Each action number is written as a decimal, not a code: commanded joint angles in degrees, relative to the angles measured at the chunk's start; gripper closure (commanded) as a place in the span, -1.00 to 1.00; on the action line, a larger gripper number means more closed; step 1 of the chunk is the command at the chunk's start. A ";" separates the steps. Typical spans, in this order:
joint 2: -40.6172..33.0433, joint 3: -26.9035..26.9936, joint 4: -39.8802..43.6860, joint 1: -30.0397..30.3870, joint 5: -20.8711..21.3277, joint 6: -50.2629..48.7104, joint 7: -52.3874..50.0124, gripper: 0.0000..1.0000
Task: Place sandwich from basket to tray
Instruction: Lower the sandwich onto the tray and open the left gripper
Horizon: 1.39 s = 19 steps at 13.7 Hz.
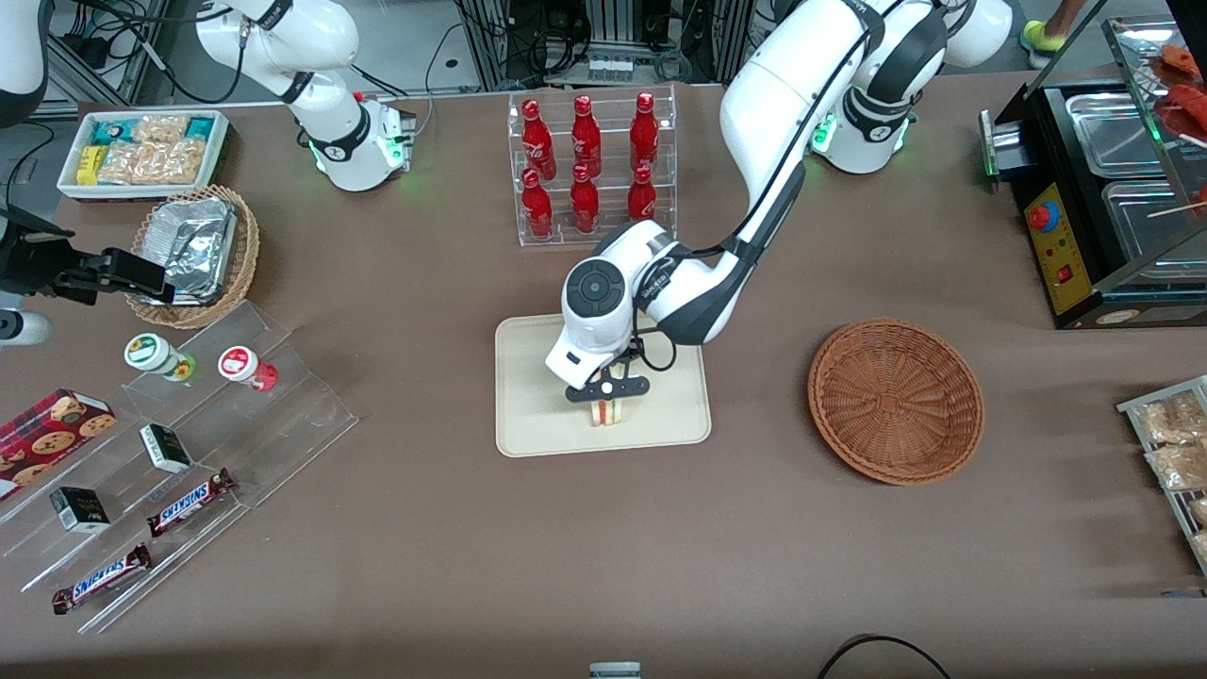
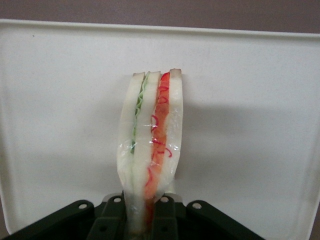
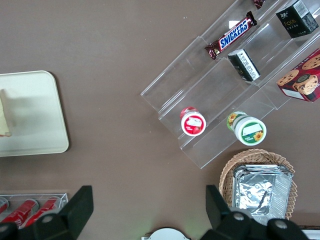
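- Pincer point(image 1: 609, 388) is over the tray point(image 1: 528, 415), closed on the sandwich point(image 1: 609, 412), pinching its narrow end.
- Sandwich stands on edge, cut face toward the front camera; whether it touches the tray floor cannot be told.
- Basket point(image 1: 896, 401) is empty, toward the working arm's end of the worktop.
- Judgement: release step. Lower until seated, open slowly, lift straight up; the wedge may topple.
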 commanded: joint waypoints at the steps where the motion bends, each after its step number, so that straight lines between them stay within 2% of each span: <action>1: -1.18 0.32 -0.12 -0.24 1.07 -0.50 -0.75 1.00; 13: -0.48 0.41 -1.18 -0.77 1.16 0.29 -3.56 1.00; 15: -0.39 0.41 -1.35 -0.85 1.16 0.38 -3.56 0.68; 16: -0.30 0.41 -1.27 -0.85 1.16 0.47 -3.56 0.29; 17: -0.04 0.41 -1.26 -0.94 1.34 0.47 -3.56 -0.66; 18: 0.22 0.41 -1.35 -0.94 3.51 0.73 -3.74 -1.00; 19: 0.23 0.32 -1.27 -0.94 5.10 0.73 -4.87 -1.00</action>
